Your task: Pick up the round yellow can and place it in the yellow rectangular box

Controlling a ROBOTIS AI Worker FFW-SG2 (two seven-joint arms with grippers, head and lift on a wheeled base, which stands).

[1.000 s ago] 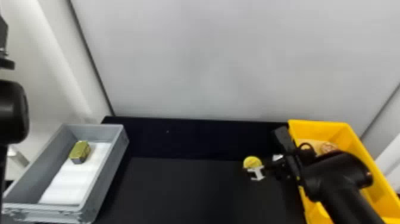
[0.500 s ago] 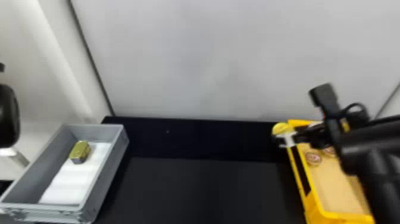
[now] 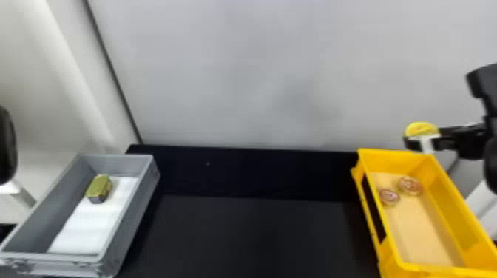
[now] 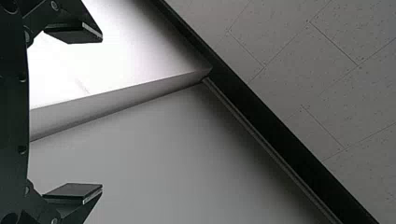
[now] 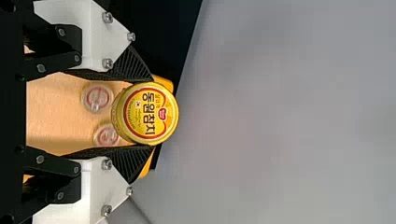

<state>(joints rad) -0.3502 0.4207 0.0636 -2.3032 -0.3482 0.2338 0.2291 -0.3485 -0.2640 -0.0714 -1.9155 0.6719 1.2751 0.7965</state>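
the pick-up looks done, with the right gripper (image 5: 150,113) clamped on the yellow can (image 3: 421,129) at three o'clock in the head view; lowering and release are left. at four o'clock the yellow box (image 3: 394,159) holds two round things (image 3: 409,185); at eight, the grey box (image 3: 114,160) holds a gold block (image 3: 99,186). the left gripper's (image 4: 102,113) fingers are apart.

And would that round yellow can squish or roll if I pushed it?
The round yellow can looks stiff: it's neatly round even in the right gripper, so it probably won't squish. Upright, it would likely slide, since it looks squat; tipped over, its round side might roll.
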